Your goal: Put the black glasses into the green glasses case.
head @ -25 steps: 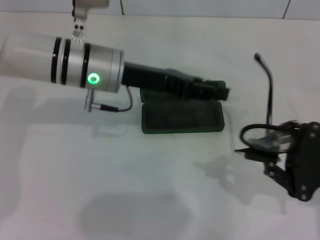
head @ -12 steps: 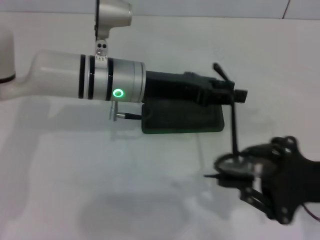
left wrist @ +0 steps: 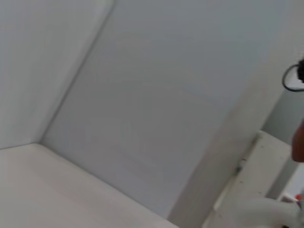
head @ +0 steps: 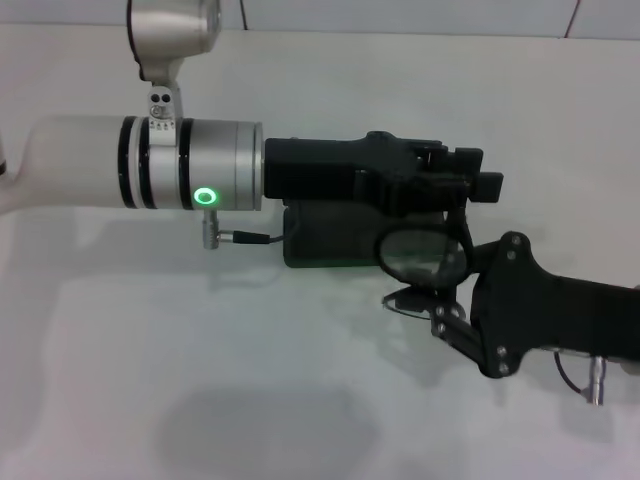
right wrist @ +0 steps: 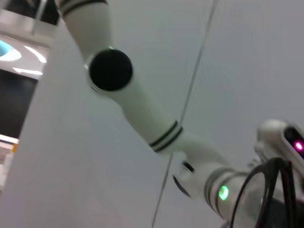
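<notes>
- The right end effector was clamped on the black glasses, holding them by the frame at the near edge of the lenses, high above the right-hand end of the green glasses case.
- In the right wrist view the lens rims of the glasses showed close to the camera, consistent with a held pair.
- The left end effector hovered high above the case and was not holding the lid; whether it was clamped or released could not be told.
- Collision risk: both end effectors were above the same end of the case. Further travel of the right arm could have driven the glasses or its links into the left one.
- Snag risk: one temple arm ran up toward the left end effector. Contact there could have twisted the frame in the grip.
- Placement risk: the glasses sat over one end of the case, not its middle. Release there could have left them straddling the rim or dropped onto the bench.
- Lid risk: if the left end effector had knocked the lid, it could have closed on the glasses.
- View limit: the case interior was mostly hidden behind the left arm, so alignment could not be confirmed.
</notes>
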Robot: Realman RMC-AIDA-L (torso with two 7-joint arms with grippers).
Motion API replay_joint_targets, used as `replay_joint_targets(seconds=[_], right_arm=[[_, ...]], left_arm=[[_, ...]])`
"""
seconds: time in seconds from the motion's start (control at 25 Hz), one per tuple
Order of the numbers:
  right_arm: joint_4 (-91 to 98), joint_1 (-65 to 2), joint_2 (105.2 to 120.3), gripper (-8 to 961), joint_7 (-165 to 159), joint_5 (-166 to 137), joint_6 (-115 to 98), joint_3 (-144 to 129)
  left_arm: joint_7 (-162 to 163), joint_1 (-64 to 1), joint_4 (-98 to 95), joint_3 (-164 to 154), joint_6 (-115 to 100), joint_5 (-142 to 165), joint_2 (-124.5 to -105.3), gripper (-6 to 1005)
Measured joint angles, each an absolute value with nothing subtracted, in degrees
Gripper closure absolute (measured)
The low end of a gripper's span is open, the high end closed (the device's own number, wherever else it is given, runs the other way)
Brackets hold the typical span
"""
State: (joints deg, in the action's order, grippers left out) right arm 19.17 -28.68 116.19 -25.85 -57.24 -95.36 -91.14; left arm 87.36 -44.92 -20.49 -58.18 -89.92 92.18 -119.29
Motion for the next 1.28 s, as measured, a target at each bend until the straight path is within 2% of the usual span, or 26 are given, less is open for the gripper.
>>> replay_joint_targets(seconds=[0.96, 1.28], right_arm=[[18.94, -27.69, 115.64, 835, -27.09, -57.39, -92.89, -91.24], [19.25, -27.2, 115.66, 835, -25.23, -57.49, -91.8, -91.09]], left_arm=[[86.97, -44.13, -22.59, -57.12, -85.04, 93.63, -119.44, 488], [79.8, -40.17, -22.35, -46.77, -79.82, 91.15, -119.71, 488]])
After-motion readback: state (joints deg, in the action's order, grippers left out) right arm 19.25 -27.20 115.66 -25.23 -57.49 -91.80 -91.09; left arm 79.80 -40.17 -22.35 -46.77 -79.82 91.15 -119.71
